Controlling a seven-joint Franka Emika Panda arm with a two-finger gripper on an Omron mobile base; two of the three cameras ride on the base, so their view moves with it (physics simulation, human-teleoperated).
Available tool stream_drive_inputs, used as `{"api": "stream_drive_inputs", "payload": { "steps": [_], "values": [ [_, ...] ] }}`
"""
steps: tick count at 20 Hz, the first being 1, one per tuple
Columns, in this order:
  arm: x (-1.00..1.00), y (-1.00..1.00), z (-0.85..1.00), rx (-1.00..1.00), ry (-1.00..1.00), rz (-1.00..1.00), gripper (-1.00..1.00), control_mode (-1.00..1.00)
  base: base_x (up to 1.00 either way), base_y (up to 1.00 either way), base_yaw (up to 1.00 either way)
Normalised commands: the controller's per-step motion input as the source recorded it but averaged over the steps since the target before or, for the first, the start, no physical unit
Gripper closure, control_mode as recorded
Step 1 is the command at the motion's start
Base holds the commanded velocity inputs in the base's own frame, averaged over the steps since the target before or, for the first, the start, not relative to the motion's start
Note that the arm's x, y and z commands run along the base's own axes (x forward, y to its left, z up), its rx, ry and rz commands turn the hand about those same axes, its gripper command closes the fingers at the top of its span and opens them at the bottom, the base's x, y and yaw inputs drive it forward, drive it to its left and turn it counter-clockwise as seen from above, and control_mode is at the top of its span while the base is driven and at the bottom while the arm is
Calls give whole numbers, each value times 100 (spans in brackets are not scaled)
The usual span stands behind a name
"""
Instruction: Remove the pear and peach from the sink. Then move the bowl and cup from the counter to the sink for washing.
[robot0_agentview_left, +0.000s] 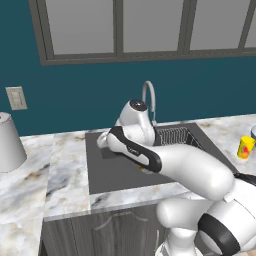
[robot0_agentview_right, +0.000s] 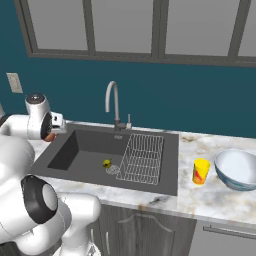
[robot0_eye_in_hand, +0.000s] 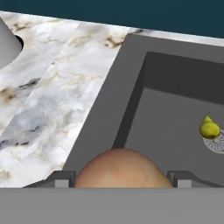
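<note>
With my gripper (robot0_eye_in_hand: 118, 183) clamped on the peach (robot0_eye_in_hand: 119, 168), I hung over the sink's (robot0_eye_in_hand: 100, 127) left rim, the counter (robot0_eye_in_hand: 52, 113) just leftward.

A grey-white conical vessel (robot0_agentview_left: 9, 142) was set upturned on the far left, below a wall outlet (robot0_agentview_left: 16, 98); grey-framed windows (robot0_agentview_right: 125, 27) were mounted above the teal wall (robot0_agentview_right: 175, 95).

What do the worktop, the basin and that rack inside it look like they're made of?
The counter looks like polished white marble, judging by its grey and tan veining. The sink is matte dark grey with no shine, perhaps stone composite or coated metal. The rack looks like thin pale metal wire, seen as a see-through grid.
</note>
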Motion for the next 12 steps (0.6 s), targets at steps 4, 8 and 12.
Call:
{"api": "stream_drive_inputs", "payload": {
  "steps": [4,8,12],
  "values": [
    [-13,31,6,0,0,12,100,-100,0,0,0],
    [-15,27,10,0,0,12,100,-100,0,0,0],
    [-19,29,6,0,0,8,100,-100,0,0,0]
  ]
}}
